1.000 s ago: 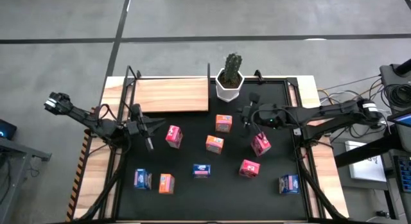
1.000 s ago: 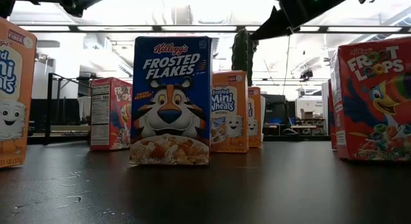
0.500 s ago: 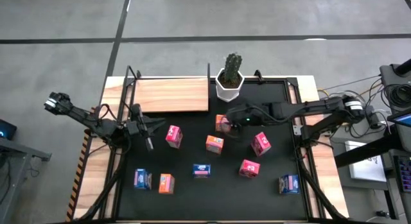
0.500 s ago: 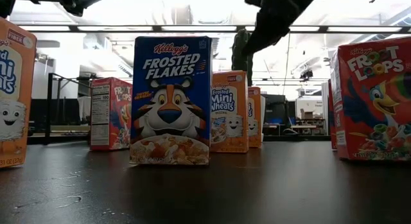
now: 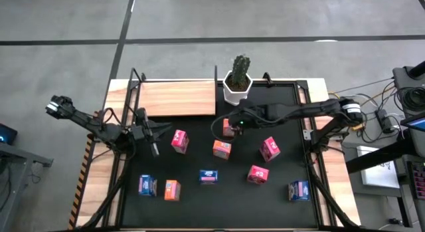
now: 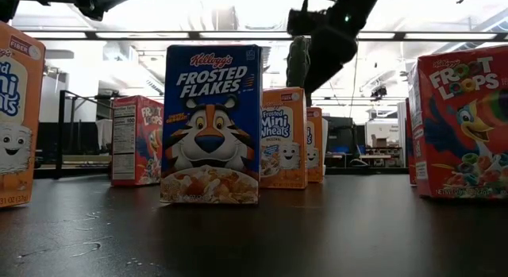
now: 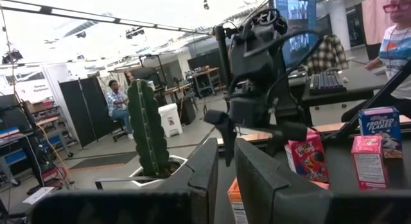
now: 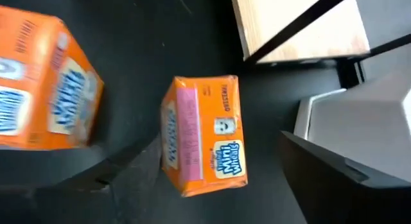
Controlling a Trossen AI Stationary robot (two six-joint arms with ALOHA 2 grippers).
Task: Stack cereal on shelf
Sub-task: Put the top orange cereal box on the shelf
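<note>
The right pincer (image 5: 226, 127) is held wide open over an orange box (image 8: 202, 134). From above, that box is half hidden. The left pincer (image 7: 221, 179) is kept open.

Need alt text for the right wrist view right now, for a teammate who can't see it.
The right gripper hangs open over an orange cereal box standing on the black mat, one dark finger on each side of it. A second orange box stands nearby, with the wooden shelf and white plant pot beyond.
</note>
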